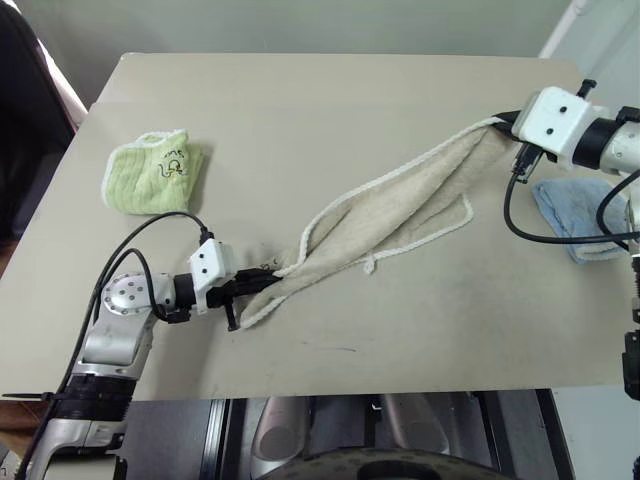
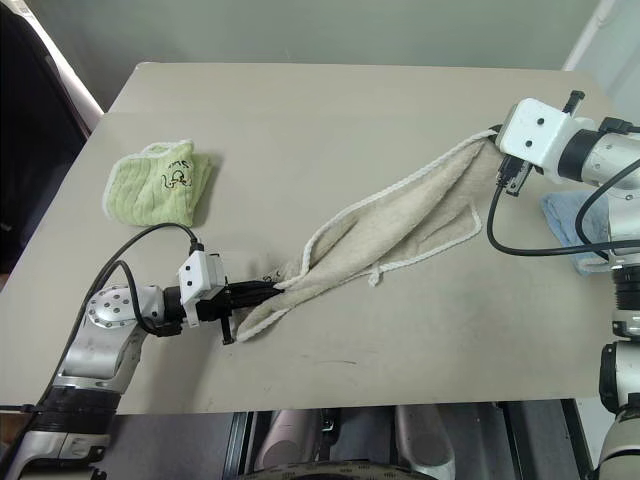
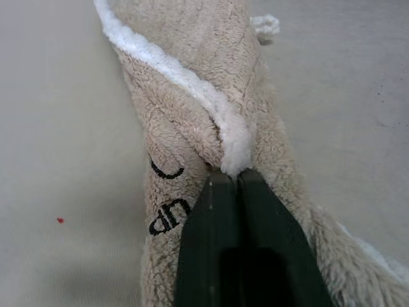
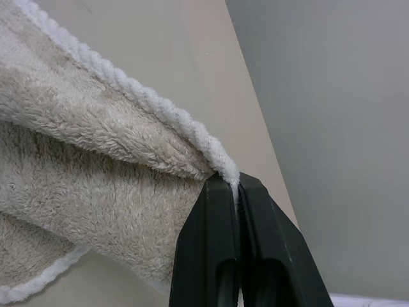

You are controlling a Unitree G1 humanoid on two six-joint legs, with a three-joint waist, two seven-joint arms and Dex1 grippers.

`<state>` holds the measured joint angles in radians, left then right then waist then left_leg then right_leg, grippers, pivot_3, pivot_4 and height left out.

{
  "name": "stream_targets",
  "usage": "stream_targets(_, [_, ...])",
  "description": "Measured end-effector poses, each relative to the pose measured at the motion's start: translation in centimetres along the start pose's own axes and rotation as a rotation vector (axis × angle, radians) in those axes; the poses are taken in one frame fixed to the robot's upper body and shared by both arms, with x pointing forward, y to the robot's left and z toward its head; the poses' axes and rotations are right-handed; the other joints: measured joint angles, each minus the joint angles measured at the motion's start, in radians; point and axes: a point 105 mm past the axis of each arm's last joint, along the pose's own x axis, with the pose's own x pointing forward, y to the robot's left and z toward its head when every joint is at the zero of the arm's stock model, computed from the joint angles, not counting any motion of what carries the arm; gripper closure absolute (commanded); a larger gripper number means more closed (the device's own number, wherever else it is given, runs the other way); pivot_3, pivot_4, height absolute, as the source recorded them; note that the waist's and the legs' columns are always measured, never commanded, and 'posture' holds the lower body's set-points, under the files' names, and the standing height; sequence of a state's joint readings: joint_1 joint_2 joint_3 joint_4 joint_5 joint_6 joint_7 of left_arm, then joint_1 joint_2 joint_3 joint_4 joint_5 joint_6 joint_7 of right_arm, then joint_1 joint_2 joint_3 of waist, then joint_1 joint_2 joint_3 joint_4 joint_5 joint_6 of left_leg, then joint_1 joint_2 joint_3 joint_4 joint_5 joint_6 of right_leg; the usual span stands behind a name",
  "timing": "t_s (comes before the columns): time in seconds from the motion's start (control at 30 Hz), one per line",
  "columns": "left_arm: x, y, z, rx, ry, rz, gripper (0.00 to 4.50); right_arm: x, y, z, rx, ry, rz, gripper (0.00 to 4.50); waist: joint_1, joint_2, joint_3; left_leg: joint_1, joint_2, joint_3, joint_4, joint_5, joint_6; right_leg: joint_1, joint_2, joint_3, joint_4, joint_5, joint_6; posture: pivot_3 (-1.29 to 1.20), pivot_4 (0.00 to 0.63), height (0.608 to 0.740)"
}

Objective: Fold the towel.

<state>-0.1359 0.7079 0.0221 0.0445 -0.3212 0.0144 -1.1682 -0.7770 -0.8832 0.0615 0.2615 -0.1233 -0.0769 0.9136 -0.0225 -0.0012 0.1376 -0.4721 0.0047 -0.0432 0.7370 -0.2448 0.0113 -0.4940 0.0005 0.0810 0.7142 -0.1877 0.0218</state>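
The beige towel (image 1: 400, 215) with white corded edging stretches diagonally across the table, from the front left up to the back right. My left gripper (image 1: 268, 277) is shut on its lower corner near the table surface; the left wrist view shows the fingers (image 3: 211, 256) pinching the white cord of the towel (image 3: 192, 96). My right gripper (image 1: 505, 125) is shut on the upper corner, lifted above the table at the right. In the right wrist view the fingers (image 4: 211, 256) clamp the edging of the towel (image 4: 96, 166). A small white loop (image 1: 369, 265) hangs off the towel's lower edge.
A small light-green cloth (image 1: 153, 172) with a printed drawing lies on the table (image 1: 300, 110) at the back left. A light-blue cloth (image 1: 575, 215) lies at the table's right edge, under my right arm. A black cable loops over my left wrist.
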Motion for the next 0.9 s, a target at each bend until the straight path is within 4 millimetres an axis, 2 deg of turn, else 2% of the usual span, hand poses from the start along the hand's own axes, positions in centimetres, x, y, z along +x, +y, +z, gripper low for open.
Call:
stream_targets(0.27, [0.1, 1.7, 1.1, -0.005, -0.055, 0.089, 4.46, 0.0, 0.0, 0.0, 0.000, 0.001, 0.000, 4.50, 0.000, 0.000, 0.000, 0.000, 0.000, 0.000, 0.000, 0.000, 0.000, 0.000, 0.000, 0.000, 0.000, 0.000, 0.000, 0.00, 0.150, 0.697])
stream_targets(0.43, [-0.2, 2.0, 1.3, -0.067, -0.084, 0.103, 4.46, 0.0, 0.0, 0.0, 0.000, 0.001, -0.001, 4.50, 0.000, 0.000, 0.000, 0.000, 0.000, 0.000, 0.000, 0.000, 0.000, 0.000, 0.000, 0.000, 0.000, 0.000, 0.000, 0.00, 0.150, 0.697])
stream_targets(0.6, [-0.7, 4.1, 2.3, -0.060, -0.115, 0.168, 4.46, 0.0, 0.0, 0.0, -0.001, 0.000, -0.005, 4.50, 0.002, 0.000, 0.000, 0.000, 0.000, 0.000, 0.000, 0.000, 0.000, 0.000, 0.000, 0.000, 0.000, 0.000, 0.000, 0.00, 0.150, 0.697])
stream_targets(0.9, [-1.3, 5.4, 0.7, -0.131, -0.072, 0.208, 4.46, 0.0, -0.1, 0.0, -0.001, -0.001, -0.010, 4.50, 0.002, 0.000, 0.000, 0.000, 0.000, 0.000, 0.000, 0.000, 0.000, 0.000, 0.000, 0.000, 0.000, 0.000, 0.000, 0.00, 0.150, 0.697])
